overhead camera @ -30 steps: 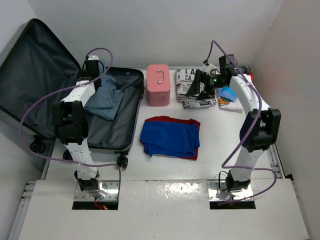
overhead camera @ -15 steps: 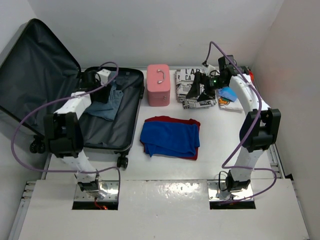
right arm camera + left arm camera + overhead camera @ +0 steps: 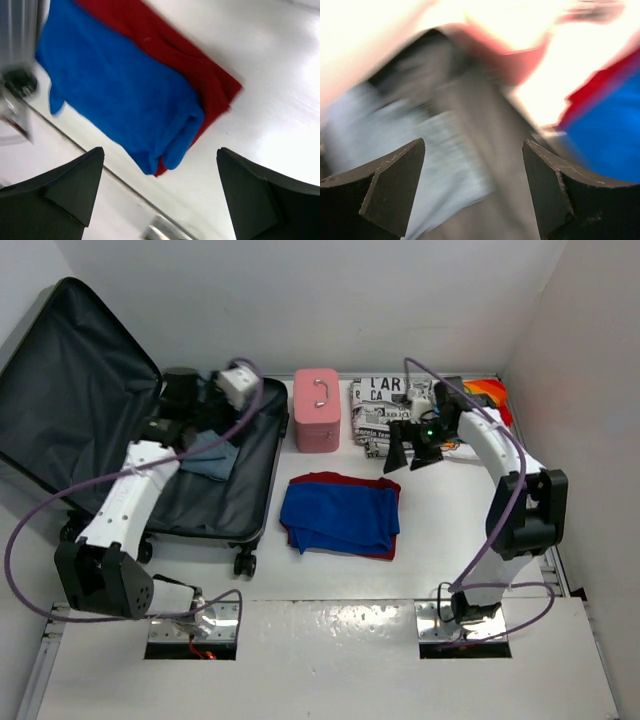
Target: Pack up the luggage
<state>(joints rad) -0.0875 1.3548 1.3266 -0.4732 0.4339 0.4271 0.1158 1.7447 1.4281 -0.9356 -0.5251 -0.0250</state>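
My right end effector (image 3: 412, 447), jaws spread and empty, hangs just beyond the folded blue-and-red clothes (image 3: 340, 513), whose long side runs across the white counter (image 3: 430, 502); it is the nearer arm. The open suitcase (image 3: 238, 495) lies left of that pile, where my left end effector (image 3: 473, 146), also released, hovers over a grey-blue garment (image 3: 205, 457). White walls (image 3: 350, 300) close in.

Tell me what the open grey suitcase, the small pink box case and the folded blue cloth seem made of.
Open grey suitcase: matt black fabric lining; its shell barely shows. Small pink box case: smooth, glossy skin, perhaps plastic or faux leather; shiny metal-looking handle. Folded blue cloth: soft, fuzzy textile, probably fleece.
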